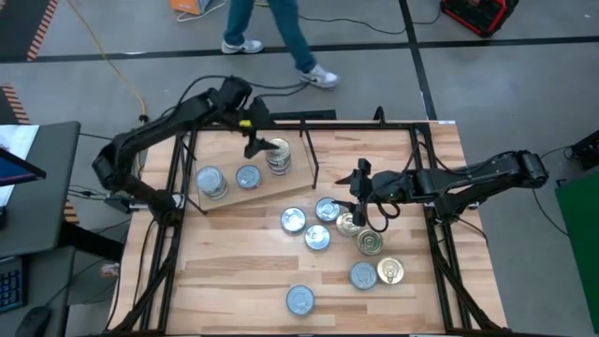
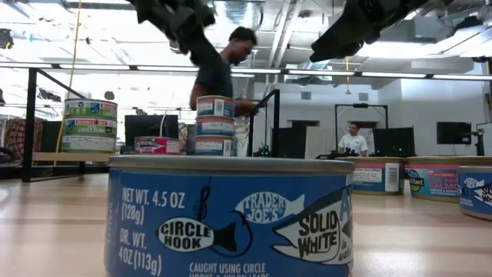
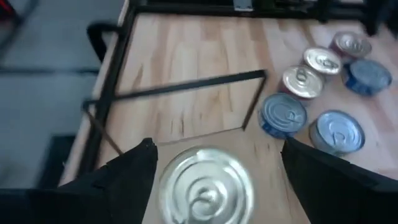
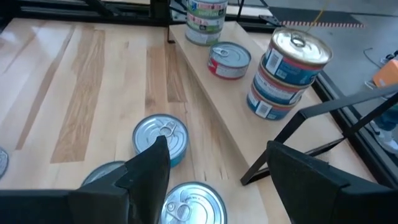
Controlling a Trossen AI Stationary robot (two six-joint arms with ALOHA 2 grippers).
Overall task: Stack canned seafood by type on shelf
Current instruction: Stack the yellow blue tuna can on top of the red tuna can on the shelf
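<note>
With the shelf [image 1: 245,192] as your reference, a pale plywood board lying at a slant on the tabletop [image 1: 234,271] with a thin black rod frame [image 1: 309,150] standing over its far side, your left gripper [image 1: 255,140] hangs above the shelf's right end. Its fingers are spread wide and hold nothing; in the left wrist view a silver ringed lid [image 3: 205,186] sits between the two fingertips, below them, untouched.

That lid tops a three-tin stack [image 1: 278,155], blue-and-white labels with red bands, silver lids. On the shelf left of it you have a single tin [image 1: 248,176], flat, red-labelled in the right wrist view, and at the left end a second stack [image 1: 211,182] with green-and-white labels. In the low view both stacks stand three high.

Your right gripper [image 1: 358,201] is off the shelf, to its right, over the loose tins on the tabletop. Its fingers stand apart and are empty; blue tins show under them in the right wrist view.

Loose tins right of and nearer than the shelf: three blue-labelled, silver-lidded ones [image 1: 309,223] clustered just off the shelf's right corner; two gold-lidded ones [image 1: 360,234] beside them, below the right gripper; farther out a silver lid [image 1: 363,274] touching a gold one [image 1: 389,272]; and one blue tin [image 1: 299,300] alone near the front edge, its label reading solid white.

A person [image 1: 271,28] walks on the floor beyond the table.
</note>
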